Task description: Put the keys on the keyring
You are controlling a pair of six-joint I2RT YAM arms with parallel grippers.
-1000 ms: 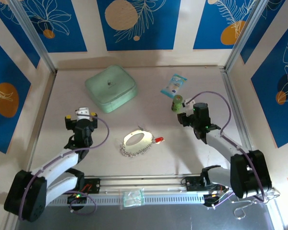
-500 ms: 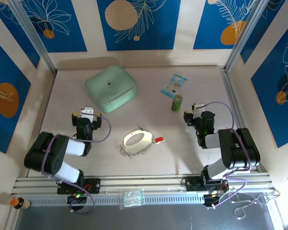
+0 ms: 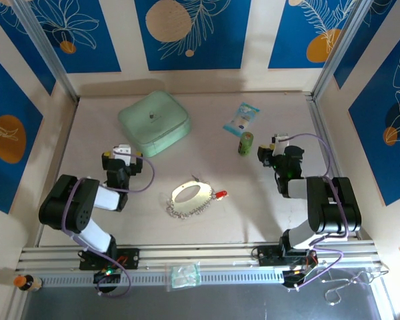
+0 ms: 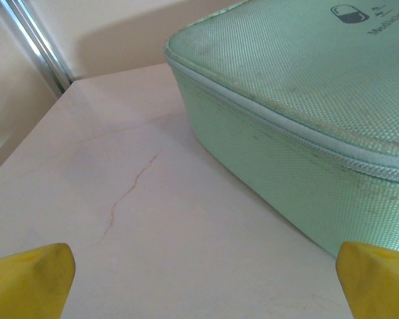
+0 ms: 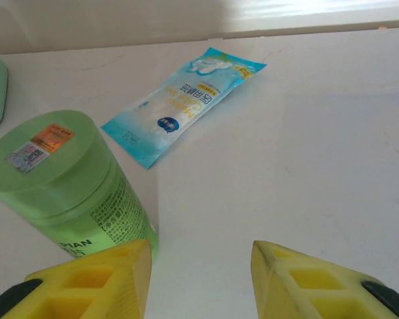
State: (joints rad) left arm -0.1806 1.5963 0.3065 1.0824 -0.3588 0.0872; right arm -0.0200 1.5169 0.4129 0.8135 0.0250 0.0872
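Both arms have moved slightly toward the back of the desk since a second ago, and the right hand (image 3: 278, 143) has drawn off to the right of the green bottle (image 3: 245, 143), while the left hand (image 3: 122, 155) has edged up toward the mint-green pouch (image 3: 153, 123). From the left wrist, the left hand (image 4: 203, 276) has its yellow fingers wide apart with nothing between them, low over the desk (image 3: 253, 213), the pouch (image 4: 306, 119) close ahead on its right. From the right wrist, the right hand (image 5: 199, 266) is also spread and empty, the bottle (image 5: 60, 179) standing just beside its left finger and a blue packet (image 5: 186, 100) lying flat farther back. The keyring (image 3: 180, 193) lies flat on the desk between the two arms, well apart from both hands, and the red key (image 3: 221, 195) rests just beside its right edge.
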